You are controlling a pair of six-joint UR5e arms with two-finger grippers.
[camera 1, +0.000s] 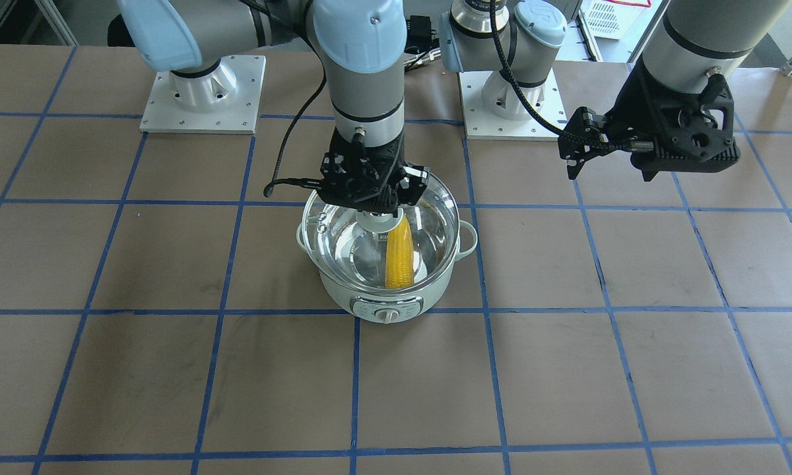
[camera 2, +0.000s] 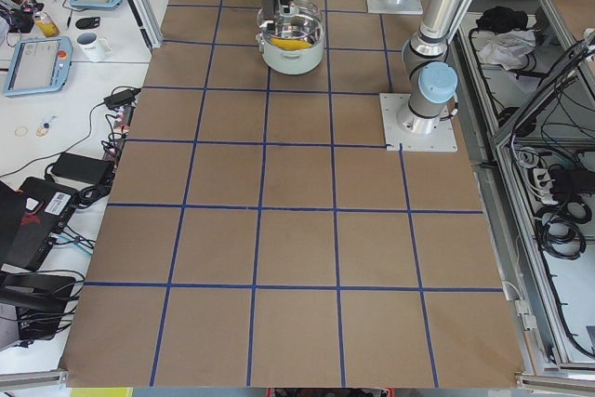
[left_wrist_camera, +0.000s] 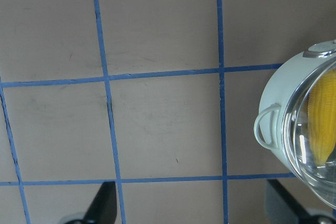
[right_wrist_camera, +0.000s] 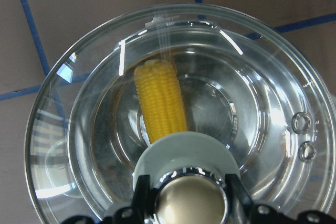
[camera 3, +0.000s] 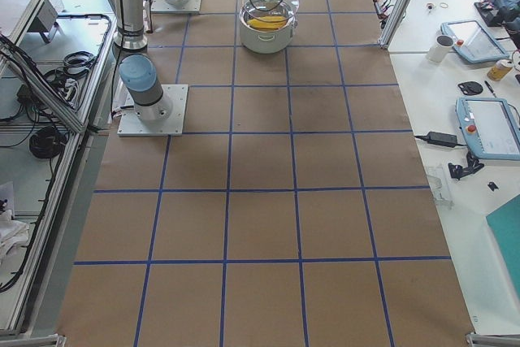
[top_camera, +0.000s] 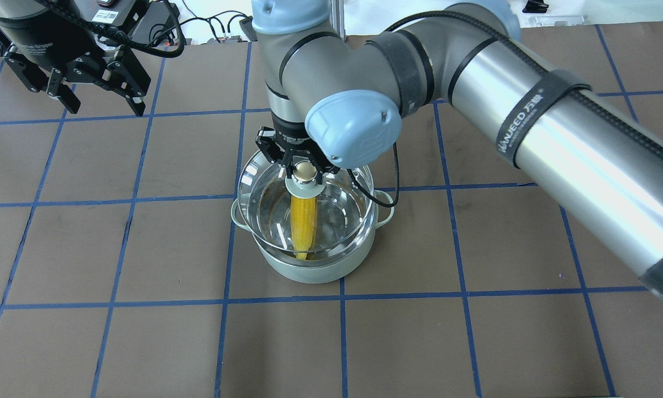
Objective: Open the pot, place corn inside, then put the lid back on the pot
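while our right gripper [top_camera: 304,172] pinches the lid [top_camera: 345,207] by its knob over the pot [top_camera: 309,273] holding the corn [top_camera: 303,221], our left gripper [top_camera: 104,105] hangs spread wide at left.

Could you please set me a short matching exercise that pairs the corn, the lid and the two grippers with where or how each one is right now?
Column one:
1. corn
2. lid
3. left gripper
4. right gripper

Column two:
A. open and holding nothing, off to the side of the pot
B. lying inside the pot
C. shut on the lid
D. clear glass, held over the pot

Right pairs: 1-B, 2-D, 3-A, 4-C.
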